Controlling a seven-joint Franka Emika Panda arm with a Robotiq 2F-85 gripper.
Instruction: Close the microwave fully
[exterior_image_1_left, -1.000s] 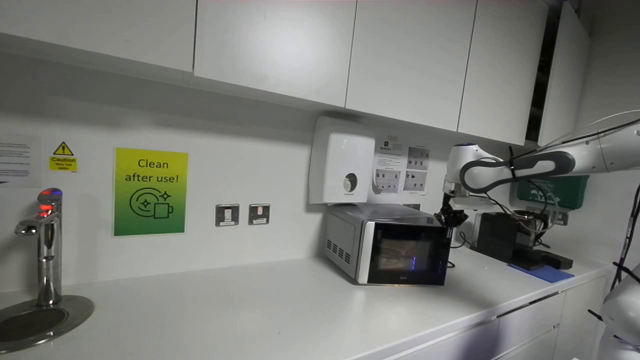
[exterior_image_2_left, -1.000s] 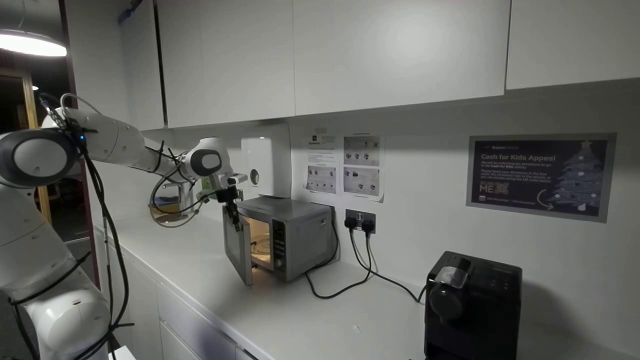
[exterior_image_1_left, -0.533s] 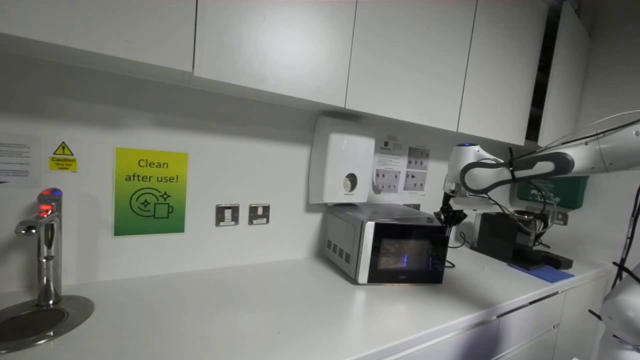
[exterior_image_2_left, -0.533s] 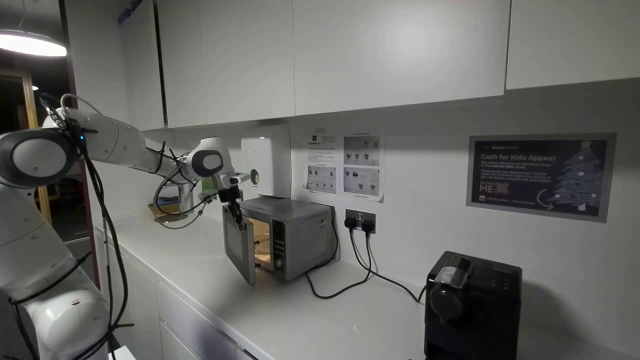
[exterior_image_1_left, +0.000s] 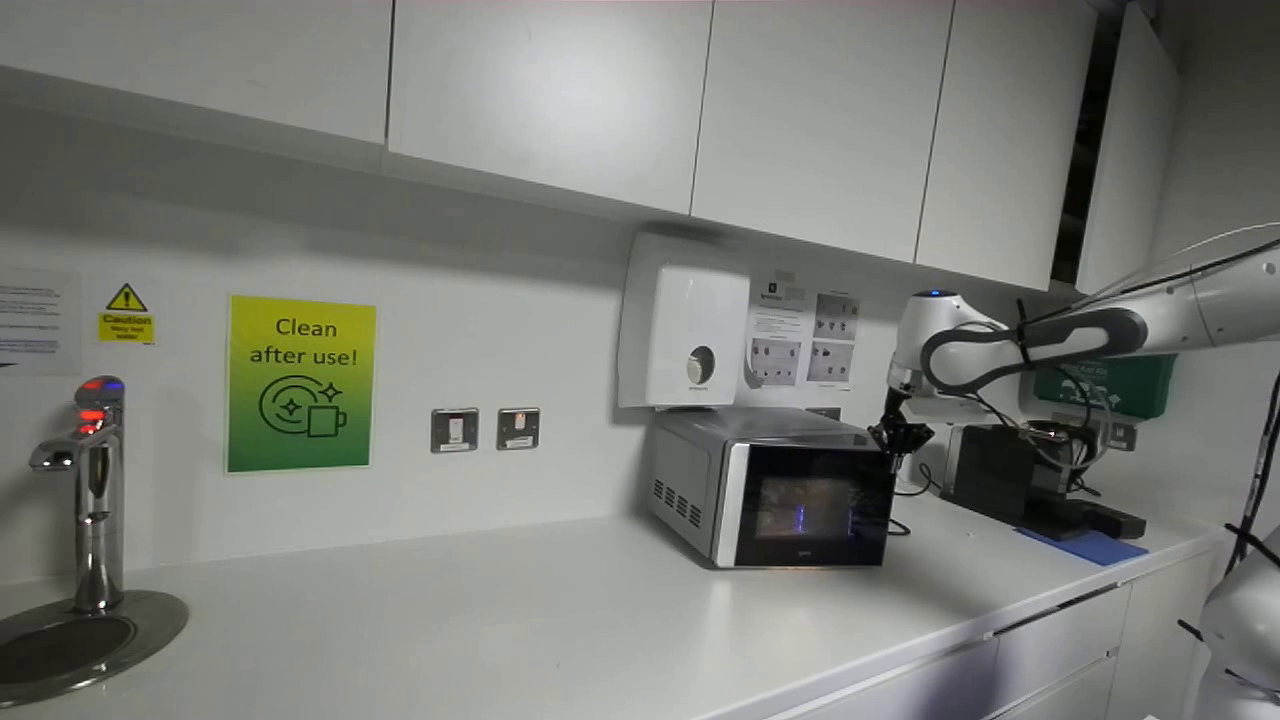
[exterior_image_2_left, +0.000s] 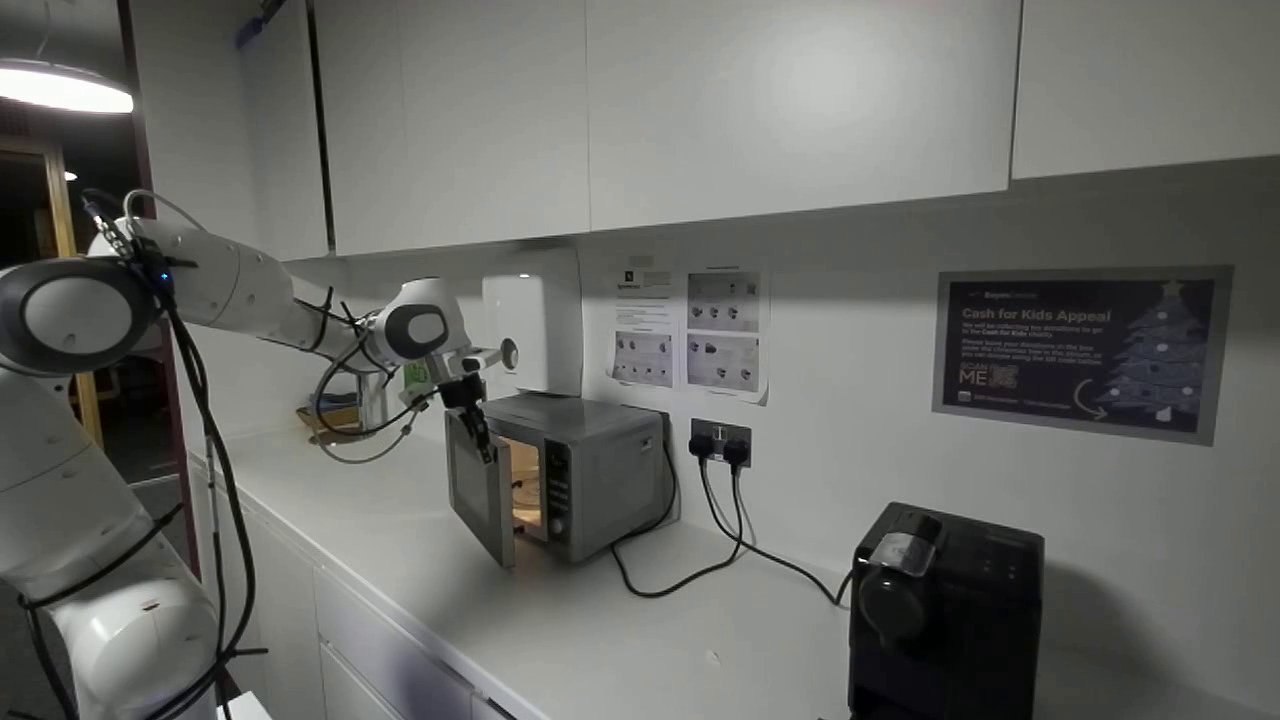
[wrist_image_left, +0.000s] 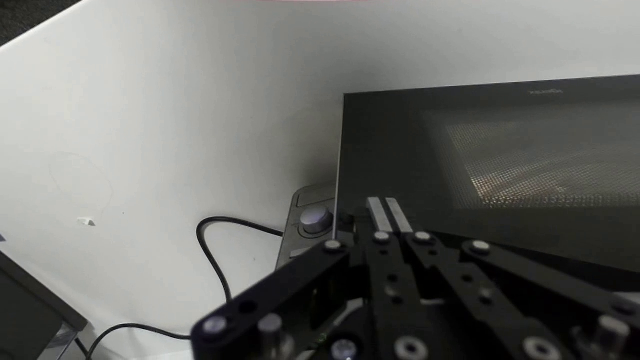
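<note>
The microwave is a silver-grey box, seen in both exterior views (exterior_image_1_left: 690, 470) (exterior_image_2_left: 610, 470). Its black door (exterior_image_1_left: 830, 505) stands partly open; in an exterior view the door (exterior_image_2_left: 480, 500) leaves a gap to the warmly lit inside. My gripper (exterior_image_2_left: 488, 455) points down at the outer face of the door near its free upper edge; it also shows in an exterior view (exterior_image_1_left: 896, 463). In the wrist view the gripper's fingers (wrist_image_left: 383, 202) are together with nothing between them, in front of the door (wrist_image_left: 400, 145). I cannot tell whether the tips touch it.
A white dispenser (exterior_image_1_left: 685, 320) hangs above the microwave. Black cables (exterior_image_2_left: 690, 575) run from the wall socket (exterior_image_2_left: 720, 443) over the counter (exterior_image_2_left: 640, 640). A black coffee machine (exterior_image_2_left: 945, 610) stands beside the microwave. A tap (exterior_image_1_left: 97, 500) and sink lie at the far side.
The microwave door has swung a little further toward the body, so the gap is narrower. My gripper has moved along with it in the same direction.
</note>
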